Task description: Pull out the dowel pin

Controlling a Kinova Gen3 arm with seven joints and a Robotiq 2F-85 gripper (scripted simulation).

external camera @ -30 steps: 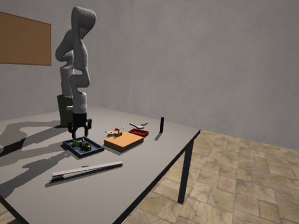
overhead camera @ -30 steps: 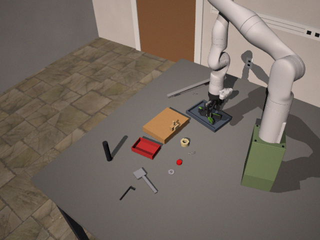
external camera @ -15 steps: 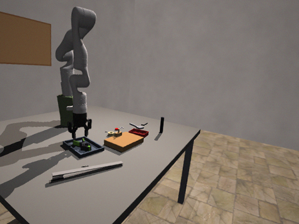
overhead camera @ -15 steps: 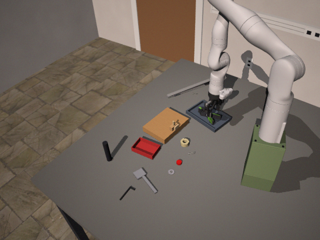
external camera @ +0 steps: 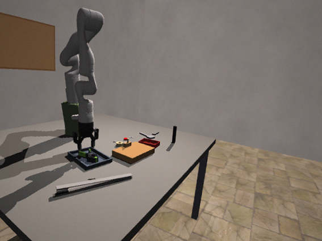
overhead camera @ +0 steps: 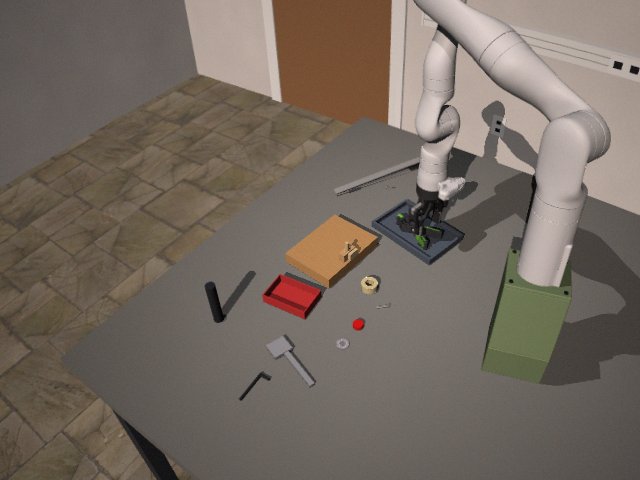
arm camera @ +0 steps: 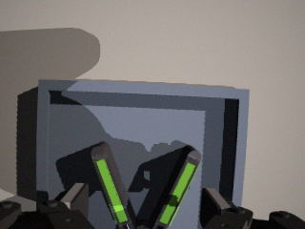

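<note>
One black cylinder [overhead camera: 214,301] upright at far left of table [overhead camera: 155,330]. Red tray [overhead camera: 291,295] next, close to bench board [overhead camera: 330,248]. Small wooden block [overhead camera: 349,251] with dowel pin on board near its right edge. Tape roll [overhead camera: 370,284] just beside board. Spring clamp [arm camera: 143,191], black with green handle strips, lies in blue tray [overhead camera: 385,227]. Gripper [overhead camera: 424,223] over clamp, fingers spread wide, straddling both handles, gripping nothing.

Objects on the grey table [overhead camera: 465,413]: a red open tray [overhead camera: 291,295] beside an upright black cylinder [overhead camera: 214,302]; a tape roll [overhead camera: 370,284]; a red cap [overhead camera: 358,323]; a washer [overhead camera: 342,343]; a grey mallet [overhead camera: 289,357]; a black hex key [overhead camera: 253,385]; a long grey rail [overhead camera: 376,176] near the far edge.
</note>
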